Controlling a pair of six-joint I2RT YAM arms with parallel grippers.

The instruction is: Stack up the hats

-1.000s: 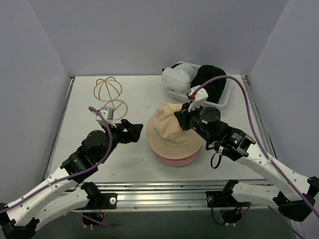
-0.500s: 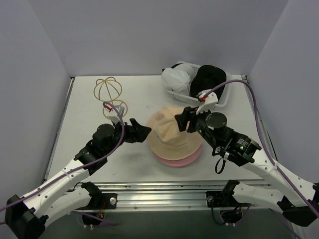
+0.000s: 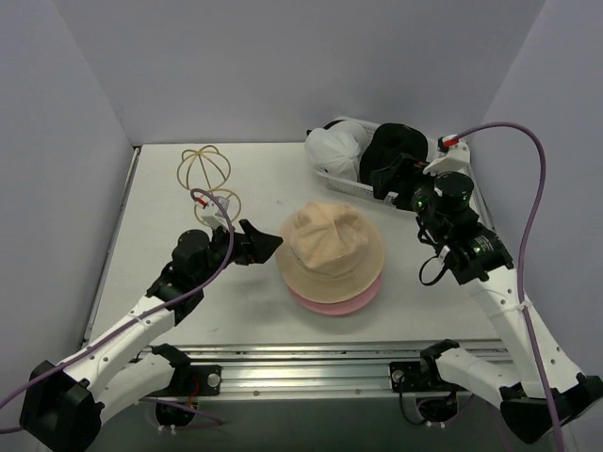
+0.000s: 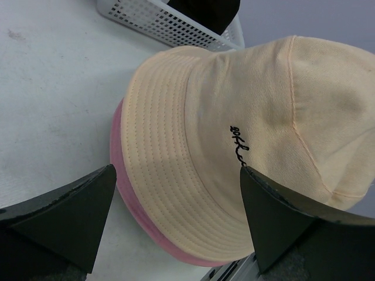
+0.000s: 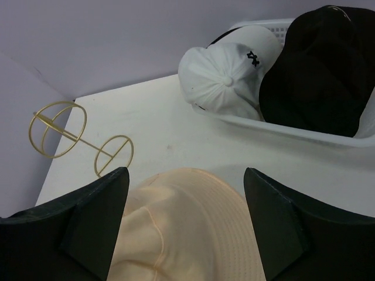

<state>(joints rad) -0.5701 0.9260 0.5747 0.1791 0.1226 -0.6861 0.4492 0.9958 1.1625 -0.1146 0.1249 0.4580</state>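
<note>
Stack: tan hat (image 3: pixel 332 247) sits crown-up on the pink hat (image 3: pixel 336 302), of which only a rim shows at the 6 o'clock side; the pair lies near the table (image 3: pixel 188 282) centre, squarely nested as far as can be seen.

Remaining stock: white cap (image 5: pixel 225 76) and black hat (image 5: pixel 319 70) lie in the basket (image 5: pixel 304 130) at 1 o'clock on the table; whether one or two black items are there cannot be told.

Left gripper (image 3: pixel 262 241): just beside the stack at its 9 o'clock, jaws spread wide, nothing held; the wrist view shows the brim ahead of the fingers, not between them.

Right gripper (image 3: pixel 382 179): at the stack's 1 o'clock, by the basket's near wall, jaws spread wide, nothing held.

Other: a gold wire frame (image 3: pixel 204 169) stands at 10 o'clock, apart from the work.

Judgement: two hats are stacked and at least two appear outstanding; the step in hand looks like fetching the next one from the basket, with the right arm best placed; the next move calls for lowering the spread fingers past the basket wall, pinching fabric alone rather than mesh, and lifting clear of the rim.
</note>
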